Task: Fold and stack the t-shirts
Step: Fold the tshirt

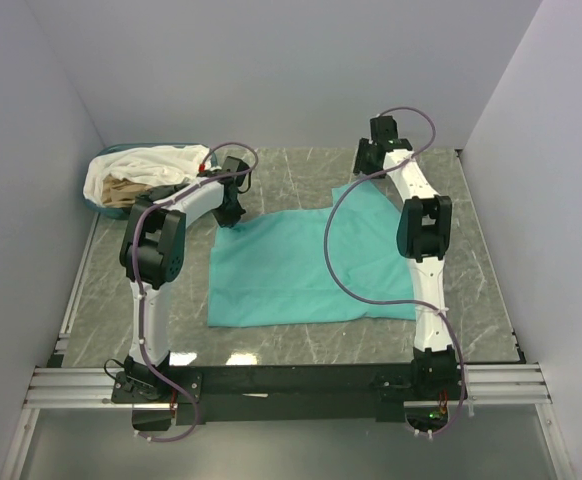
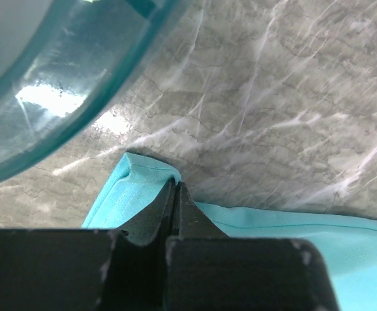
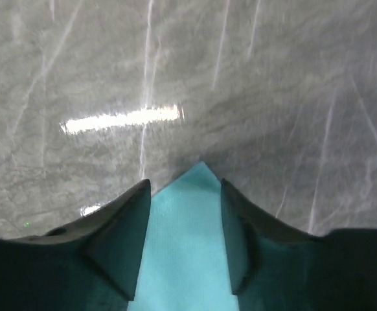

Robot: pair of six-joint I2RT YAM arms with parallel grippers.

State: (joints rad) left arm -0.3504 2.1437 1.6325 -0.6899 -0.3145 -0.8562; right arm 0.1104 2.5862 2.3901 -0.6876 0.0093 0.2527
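At far corners | left jaws pinching teal t-shirt (image 1: 271, 275) | right jaws open | basket (image 2: 65, 110) cropped

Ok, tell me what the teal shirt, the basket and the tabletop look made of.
Teal shirt: soft matte cloth, maybe cotton; stitched hem, lies limp. Basket: glossy see-through teal plastic; light glints on its wall. Tabletop: grey marble look, white veins, slight sheen; stone or laminate, cannot tell.
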